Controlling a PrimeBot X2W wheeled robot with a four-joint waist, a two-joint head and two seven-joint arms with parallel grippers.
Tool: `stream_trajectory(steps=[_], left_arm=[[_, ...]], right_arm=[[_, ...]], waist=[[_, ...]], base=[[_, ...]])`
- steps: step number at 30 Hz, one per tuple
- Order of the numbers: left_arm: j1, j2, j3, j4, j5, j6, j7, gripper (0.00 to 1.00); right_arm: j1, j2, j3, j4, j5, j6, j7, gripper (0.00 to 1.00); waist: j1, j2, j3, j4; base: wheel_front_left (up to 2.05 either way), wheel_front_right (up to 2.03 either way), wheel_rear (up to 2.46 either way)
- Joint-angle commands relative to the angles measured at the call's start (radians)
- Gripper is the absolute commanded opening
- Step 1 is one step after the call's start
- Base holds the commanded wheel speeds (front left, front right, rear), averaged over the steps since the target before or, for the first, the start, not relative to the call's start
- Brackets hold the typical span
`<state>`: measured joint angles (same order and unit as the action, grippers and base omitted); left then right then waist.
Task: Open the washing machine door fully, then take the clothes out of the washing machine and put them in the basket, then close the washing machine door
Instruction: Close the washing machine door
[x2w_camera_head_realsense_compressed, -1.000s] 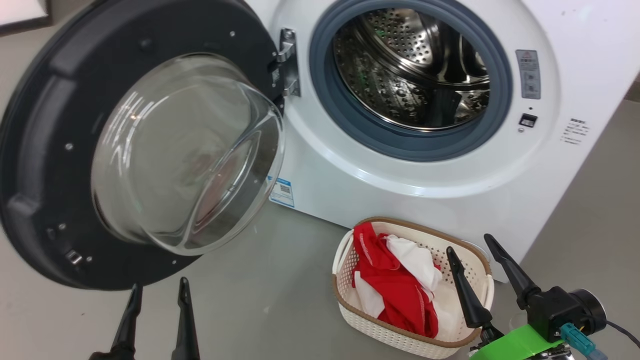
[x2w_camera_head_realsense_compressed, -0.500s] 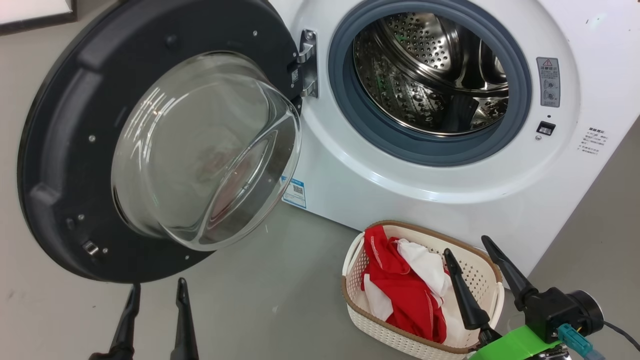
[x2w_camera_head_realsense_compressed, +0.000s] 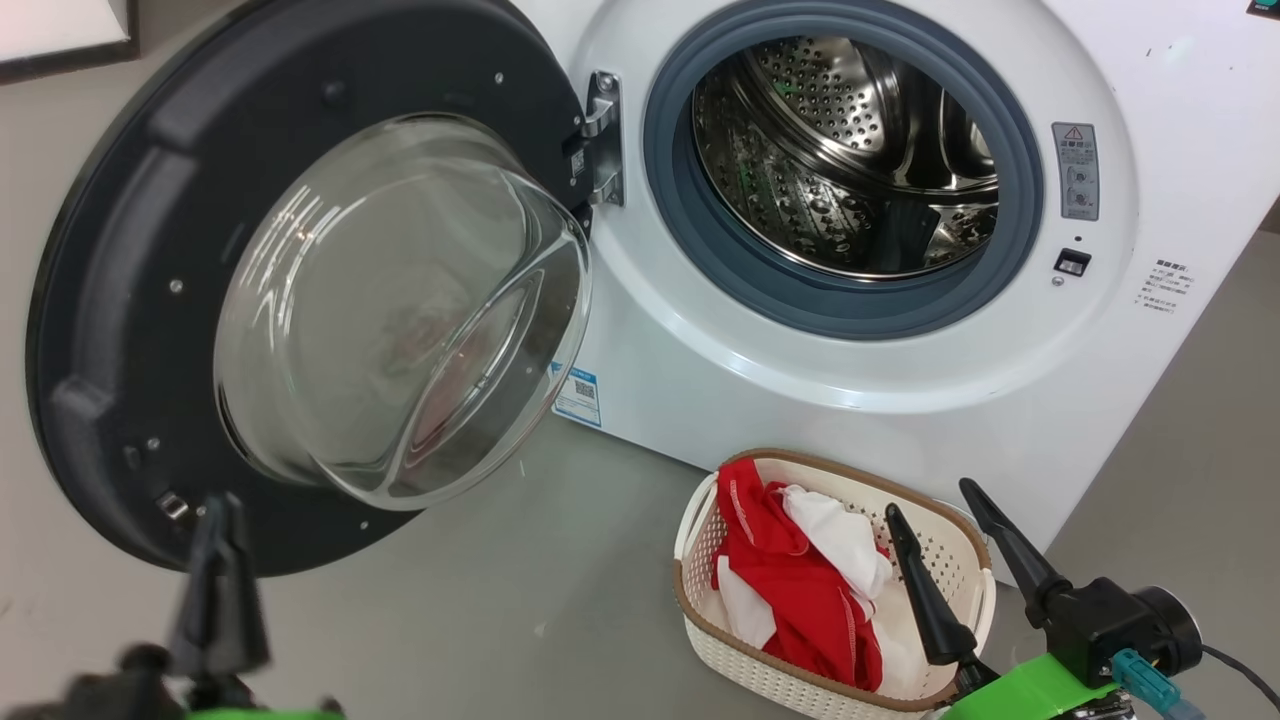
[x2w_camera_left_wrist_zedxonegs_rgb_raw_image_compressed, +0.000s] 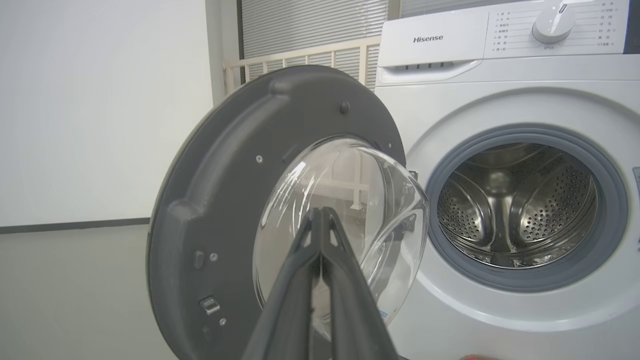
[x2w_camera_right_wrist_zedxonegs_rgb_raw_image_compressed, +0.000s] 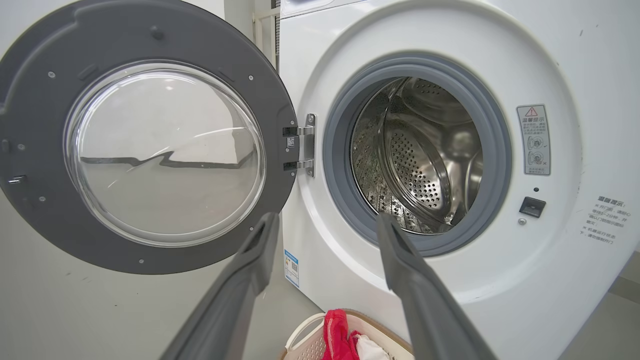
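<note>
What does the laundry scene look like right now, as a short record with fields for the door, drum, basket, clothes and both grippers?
washing machine door: open, swung out to the left of the opening
drum: no clothes seen inside
basket: on the floor, in front of the washing machine
clothes: red and white, piled in the basket
left gripper: shut, empty, pointing at the door
right gripper: open, empty, by the basket's right end

One washing machine (x2w_camera_head_realsense_compressed: 900, 400), door (x2w_camera_head_realsense_compressed: 120, 250), basket (x2w_camera_head_realsense_compressed: 770, 672) and clothes pile (x2w_camera_head_realsense_compressed: 790, 590); two end effectors (x2w_camera_head_realsense_compressed: 220, 505) (x2w_camera_head_realsense_compressed: 930, 500)
</note>
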<state>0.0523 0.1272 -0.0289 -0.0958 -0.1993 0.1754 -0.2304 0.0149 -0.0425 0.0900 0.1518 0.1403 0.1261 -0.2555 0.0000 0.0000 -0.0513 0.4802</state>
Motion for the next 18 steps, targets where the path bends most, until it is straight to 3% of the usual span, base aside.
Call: stream_trajectory(steps=[1,9,15,18], left_arm=[[-0.08,0.032,0.06,-0.037,-0.006,-0.002,-0.009,0.0],[-0.301,0.099,0.179,-0.01,-0.14,-0.042,0.003,0.0],[-0.447,0.139,0.261,0.108,-0.246,-0.063,0.018,0.0],[-0.537,0.174,0.304,0.231,-0.3,-0.078,0.027,0.0]], right_arm=[[-0.031,-0.008,0.023,-0.019,0.021,0.005,-0.006,1.0],[-0.026,-0.008,0.024,-0.012,0.018,0.005,-0.006,1.0],[-0.028,-0.008,0.023,-0.012,0.013,0.005,-0.006,1.0],[-0.029,-0.008,0.024,-0.011,0.007,0.005,-0.006,1.0]], waist=[[0.0,0.0,-0.003,-0.002],[0.0,0.0,-0.004,-0.008],[0.0,0.0,-0.004,-0.018],[0.0,0.0,-0.002,-0.029]], base=[[0.0,0.0,0.0],[0.0,0.0,0.0],[0.0,0.0,0.0],[0.0,0.0,0.0]])
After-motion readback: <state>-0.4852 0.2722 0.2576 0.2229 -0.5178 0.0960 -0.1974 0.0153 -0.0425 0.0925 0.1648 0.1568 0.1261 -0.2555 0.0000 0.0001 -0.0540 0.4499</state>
